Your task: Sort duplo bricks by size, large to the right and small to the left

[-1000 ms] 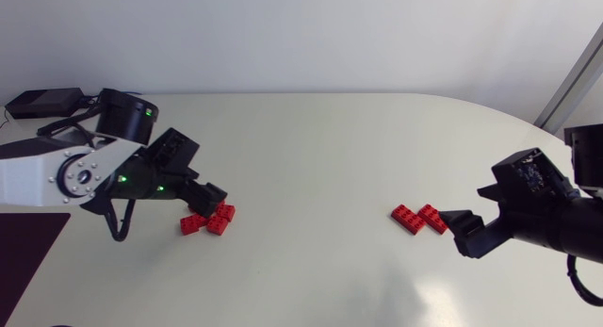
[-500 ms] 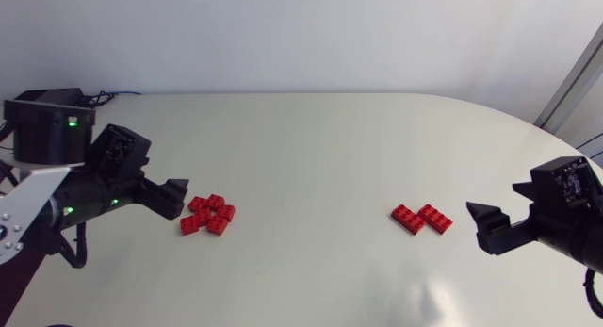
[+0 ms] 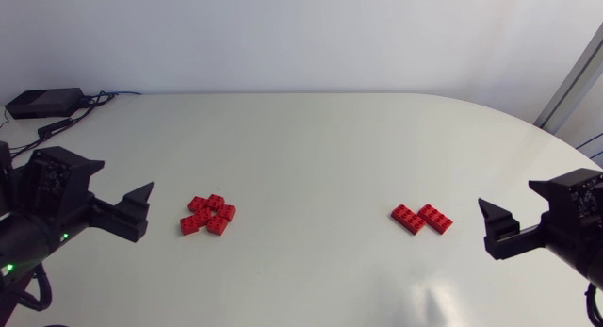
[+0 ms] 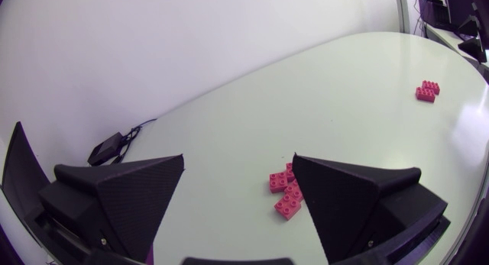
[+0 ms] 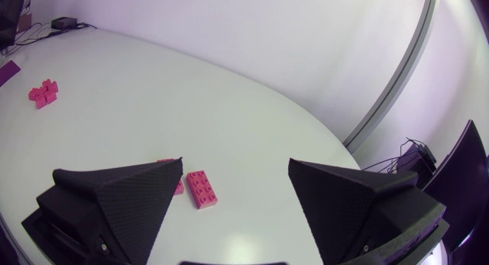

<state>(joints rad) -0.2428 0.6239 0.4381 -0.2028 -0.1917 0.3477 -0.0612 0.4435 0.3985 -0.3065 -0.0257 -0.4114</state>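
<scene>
Several small red duplo bricks (image 3: pixel 208 215) lie in a cluster left of the table's middle. Two large red bricks (image 3: pixel 421 219) lie side by side at the right. My left gripper (image 3: pixel 138 212) is open and empty near the left edge, a short way left of the small cluster. In the left wrist view the small bricks (image 4: pixel 283 192) lie ahead of the open left gripper (image 4: pixel 237 185), and the large pair (image 4: pixel 427 91) shows far off. My right gripper (image 3: pixel 495 230) is open and empty, right of the large bricks. The large bricks (image 5: pixel 199 188) lie just ahead of the right gripper (image 5: pixel 235 189).
A small black box (image 3: pixel 41 103) with cables sits at the table's far left corner. The white tabletop (image 3: pixel 311 167) is bare between the two brick groups.
Both arms have drawn back outward: the left gripper moved left, away from the small bricks, and the right gripper moved right, away from the large pair. The bricks have not moved.
</scene>
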